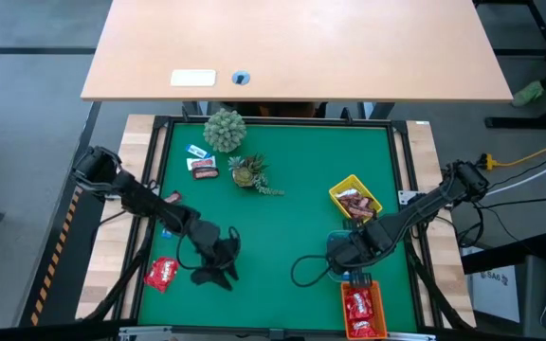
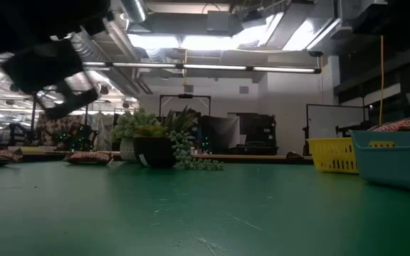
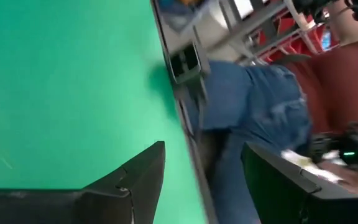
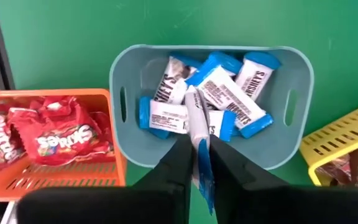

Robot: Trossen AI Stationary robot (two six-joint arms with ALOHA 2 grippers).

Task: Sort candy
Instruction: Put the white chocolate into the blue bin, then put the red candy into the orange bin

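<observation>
- Left end effector [image 1: 218, 275]: lower left of the high view, low over the green table [image 1: 282, 189]. Its wrist view shows the two dark fingers [image 3: 135, 180] part open with the table's edge and a person in jeans between them; nothing held.
- Right end effector [image 4: 197, 149]: lower right of the high view, directly above the blue tray [image 4: 303, 93]. Fingers nearly closed, pinching a blue-and-white wrapped candy [image 4: 199, 134] edge-on; the wrapper hangs just over the tray opening.
- Blue tray contents: several blue-and-white wrapped bars [image 4: 229, 96] lying flat and overlapping, some partly hidden by the held piece.
- Orange tray [image 1: 362, 310]: bottom edge of the high view, right of centre, just beside the blue tray. Holds shiny red packets [image 4: 61, 134], piled.
- Yellow tray [image 1: 354, 200]: right of centre, up-frame of the blue tray. Holds dark brown mini bars [image 1: 356, 203]; count cannot be told.
- Loose candy on the table: one red packet [image 1: 161, 274] at lower left, near the left end effector but apart from it; a small red piece [image 1: 172, 197] at the left edge of the mat; a dark bar [image 1: 203, 168] and a blue-and-white wrapper [image 1: 197, 152] at upper left, close together.
- Two small green plants: round one [image 1: 225, 130] at the top of the mat, a trailing one [image 1: 247, 171] just below and right of it, close to the dark bar.
- Low view: pots and plants at centre-left, yellow and blue trays at the right edge.
</observation>
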